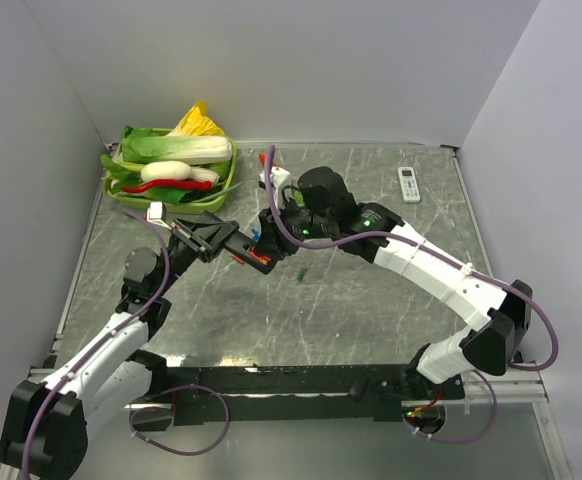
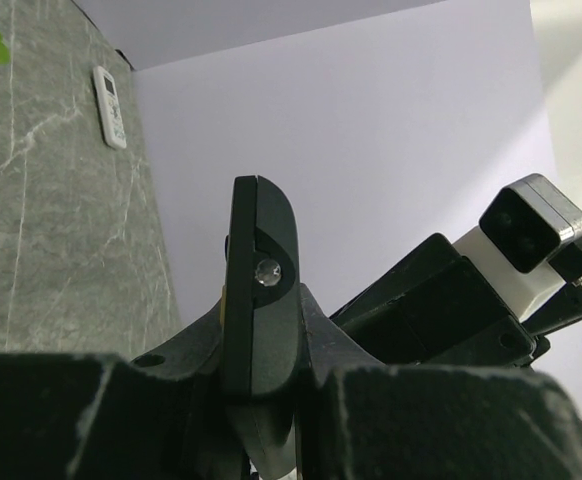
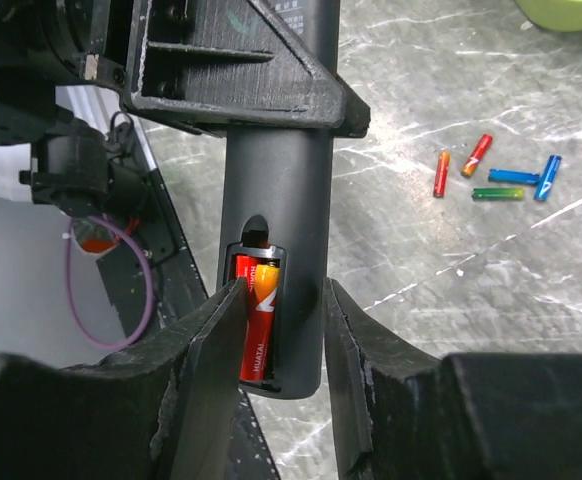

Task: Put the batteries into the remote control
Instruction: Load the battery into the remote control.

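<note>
L gripper (image 1: 226,240) is pressed tight on the black remote (image 3: 276,190), pinching it approx mid-table. In the L wrist view the remote shows edge-on btwn my fingers (image 2: 171,400). I hold it up off the table (image 1: 371,310), w/ the battery bay (image 3: 259,300) turned toward my R wrist cam.

The bay is open. 2 batteries lie lengthwise in it, side by side, 1 red and 1 red-orange. My R finger partly covers the red one at the bay's 9 o'clock side.

R gripper (image 3: 284,292) has its jaws spread, 1 finger on each side of the remote's bay end at 9 and 3 o'clock. It's pinching nothing. The 9 o'clock fingertip overlaps the bay's edge; can't tell if it touches.

The loose batteries (image 3: 497,194) are 5 on the table, at 2 o'clock from the bay in the R wrist view and well apart from the remote. They are 2 red-orange, 2 blue and 1 green, lying near each other.

The green basket (image 1: 201,204) sits at 10 o'clock on the table in the top view. In it are:
- leafy greens (image 1: 166,148)
- a white radish (image 1: 166,170)
- a red chili (image 1: 156,186)
- a yellow item (image 1: 199,122) at the far side, which I can't name

A white remote (image 1: 408,184) lies face up at 1 o'clock, near the far R corner and well apart from both arms.
</note>
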Controlling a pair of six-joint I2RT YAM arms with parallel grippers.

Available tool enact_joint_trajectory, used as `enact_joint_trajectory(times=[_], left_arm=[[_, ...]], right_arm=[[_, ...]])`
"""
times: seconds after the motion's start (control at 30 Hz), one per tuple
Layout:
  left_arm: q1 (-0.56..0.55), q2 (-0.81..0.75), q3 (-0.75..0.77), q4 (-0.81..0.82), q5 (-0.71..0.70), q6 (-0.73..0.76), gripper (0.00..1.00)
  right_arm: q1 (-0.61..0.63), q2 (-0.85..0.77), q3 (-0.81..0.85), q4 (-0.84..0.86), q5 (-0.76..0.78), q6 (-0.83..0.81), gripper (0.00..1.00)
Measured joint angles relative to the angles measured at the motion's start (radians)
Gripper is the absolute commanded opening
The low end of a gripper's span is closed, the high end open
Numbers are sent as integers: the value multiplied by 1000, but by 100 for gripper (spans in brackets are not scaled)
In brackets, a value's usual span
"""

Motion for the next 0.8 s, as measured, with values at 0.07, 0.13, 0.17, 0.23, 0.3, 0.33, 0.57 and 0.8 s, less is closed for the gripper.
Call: enact_joint_trajectory(times=[0.07, 0.13, 0.17, 0.23, 0.3, 0.33, 0.57, 0.8], left_arm=[[0, 0, -7, 10, 0, -7, 2], [0, 0, -16, 24, -2, -21, 2], [0, 1, -21, 32, -2, -26, 2], [0, 3, -31, 47, -5, -38, 2], [0, 9, -42, 63, -7, -51, 2], [0, 12, -44, 66, -7, -55, 2], [0, 37, -48, 82, -7, -65, 2], [0, 58, -48, 105, -4, -81, 2]], right_arm=[[-6, 0, -4, 6, -10, 14, 41], [-13, 1, -6, 8, -19, 26, 40], [-17, 2, -7, 8, -30, 33, 39], [-24, 7, -7, 9, -49, 47, 39], [-31, 13, -7, 10, -64, 57, 38], [-34, 16, -7, 9, -68, 61, 38], [-46, 29, -7, 5, -82, 87, 38], [-49, 30, -6, 6, -80, 95, 47]])
